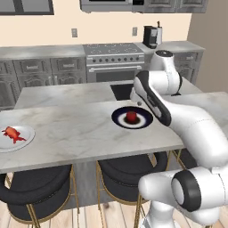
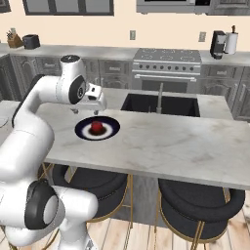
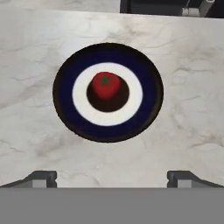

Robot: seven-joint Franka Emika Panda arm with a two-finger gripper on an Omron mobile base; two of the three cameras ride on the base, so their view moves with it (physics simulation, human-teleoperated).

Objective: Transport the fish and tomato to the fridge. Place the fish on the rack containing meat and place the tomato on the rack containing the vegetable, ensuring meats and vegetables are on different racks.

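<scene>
A red tomato (image 3: 105,84) with a green star top sits in the middle of a dark blue and white ringed plate (image 3: 148,109) on the marble island. My gripper (image 3: 112,179) hovers above the plate's near side, open wide, with nothing between its fingertips (image 3: 41,178). From the right base view the gripper (image 2: 85,112) hangs just above and in front of the tomato (image 2: 97,127). The red fish (image 1: 12,133) lies on a white plate (image 1: 26,138) at the island's far left, well away from the tomato (image 1: 132,116).
A black sink (image 2: 161,105) with a faucet (image 2: 159,96) is set in the island behind the ringed plate. Dark round stools (image 1: 40,191) stand under the front edge. A stove (image 1: 113,53) and coffee machine (image 1: 150,36) line the back counter.
</scene>
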